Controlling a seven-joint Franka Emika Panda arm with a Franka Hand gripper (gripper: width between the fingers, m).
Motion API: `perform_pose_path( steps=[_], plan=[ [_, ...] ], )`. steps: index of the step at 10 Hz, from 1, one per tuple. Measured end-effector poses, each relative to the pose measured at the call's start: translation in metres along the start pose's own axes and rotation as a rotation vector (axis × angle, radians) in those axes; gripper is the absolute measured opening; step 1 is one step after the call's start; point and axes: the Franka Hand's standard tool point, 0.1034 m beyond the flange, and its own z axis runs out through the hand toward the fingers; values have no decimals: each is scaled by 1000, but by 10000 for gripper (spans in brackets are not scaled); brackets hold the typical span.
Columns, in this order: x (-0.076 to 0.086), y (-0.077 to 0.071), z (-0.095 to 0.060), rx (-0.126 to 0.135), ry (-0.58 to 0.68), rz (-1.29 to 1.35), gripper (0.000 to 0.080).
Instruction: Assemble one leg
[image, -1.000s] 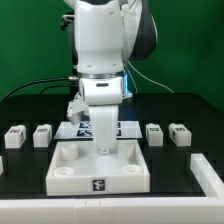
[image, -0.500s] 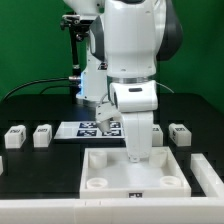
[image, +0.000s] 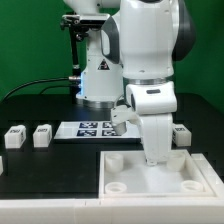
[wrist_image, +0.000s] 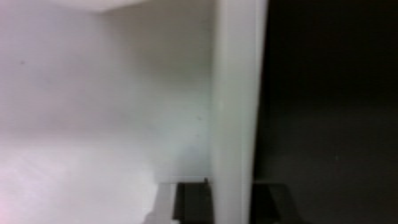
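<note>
marker board flat on black table, large white board with round sockets, green backdrop

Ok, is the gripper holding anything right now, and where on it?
Likely the large white board, by its far edge wall, where the gripper comes down on it. The fingers themselves are hidden, but the board has shifted sideways with the gripper.

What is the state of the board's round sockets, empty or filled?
Empty: the sockets in view on the board are open holes, nothing inside. Behind the gripper, cannot tell.
</note>
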Motion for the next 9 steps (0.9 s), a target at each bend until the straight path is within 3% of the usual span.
perform_pose_path(
  steps=[3, 4, 5, 6, 7, 8, 9],
  plan=[
    [-1, 1, 0, 0, -1, 9, 58],
    [-4, 1, 0, 0, -1, 11, 236],
    [-6, 1, 0, 0, -1, 14, 236],
    [-6, 1, 0, 0, -1, 15, 371],
    [-6, 1, 0, 0, -1, 15, 557],
    [-6, 1, 0, 0, -1, 16, 557],
    [-6, 1, 0, 0, -1, 16, 630]
  ],
)
